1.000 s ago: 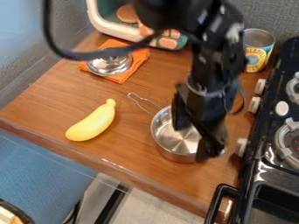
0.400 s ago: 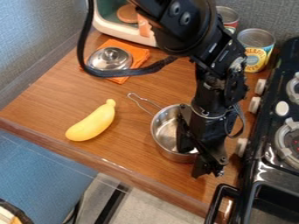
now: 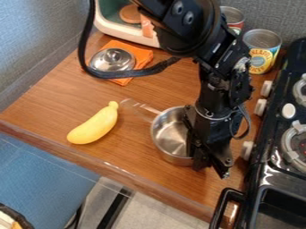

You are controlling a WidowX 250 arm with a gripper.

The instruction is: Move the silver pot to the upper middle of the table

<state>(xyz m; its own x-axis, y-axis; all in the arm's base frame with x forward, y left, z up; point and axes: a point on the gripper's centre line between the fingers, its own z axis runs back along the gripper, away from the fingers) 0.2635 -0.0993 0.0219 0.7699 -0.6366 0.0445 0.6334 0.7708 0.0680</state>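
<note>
The fingers of the gripper [image 3: 209, 166] had drawn together, and the pot [image 3: 172, 138] had shifted slightly left, its handle nearer the banana [image 3: 95, 125]. Toward the front edge of the table [image 3: 53, 103], the gripper seemed to pinch the pot's right wall. Grasping looked nearly done; the next move called for a level lift and carry to the far middle, clear of the lid [image 3: 112, 60].

Is black nearly all over. Has a bulky, rounded upper housing [image 3: 182, 36] bearing two round grey caps [image 3: 189, 18], then narrows to angular, screw-studded segments [image 3: 230, 76]. Sports a thick, looping black cable [image 3: 119, 75] and a thinner cable [image 3: 247, 125] beside a slim pale ring [image 3: 212, 118].
</note>
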